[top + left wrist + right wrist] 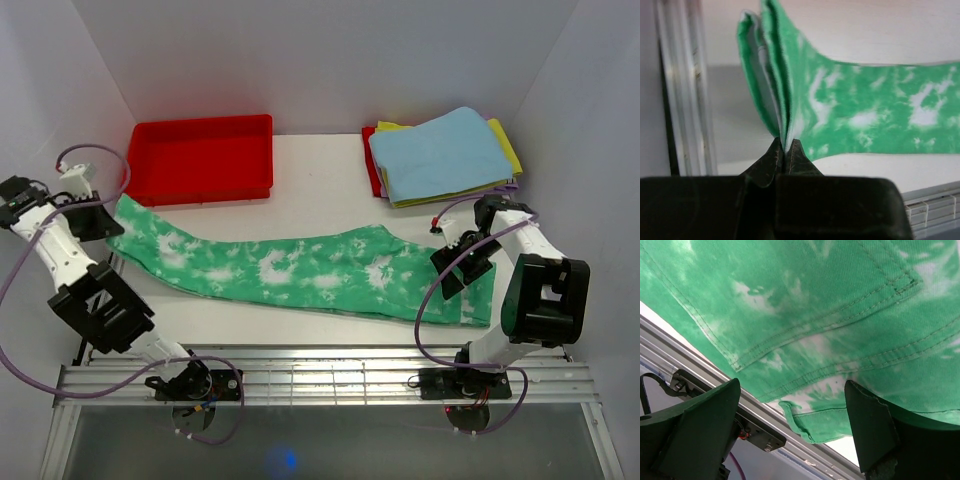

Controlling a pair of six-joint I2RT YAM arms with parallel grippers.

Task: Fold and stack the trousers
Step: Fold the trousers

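The left gripper [785, 150] is clamped tight on the cuff end of the green tie-dye trousers [300, 268] — the layered hem standing up just ahead of its fingertips — while the right gripper [792, 389] hangs with jaws spread wide directly over the waistband end, grasping nothing.

Right arm [520, 238] covers part of the trousers [300, 265]

Green, white-blotched trousers [300, 268]; red tray [203, 157]; light blue cloth [440, 152].
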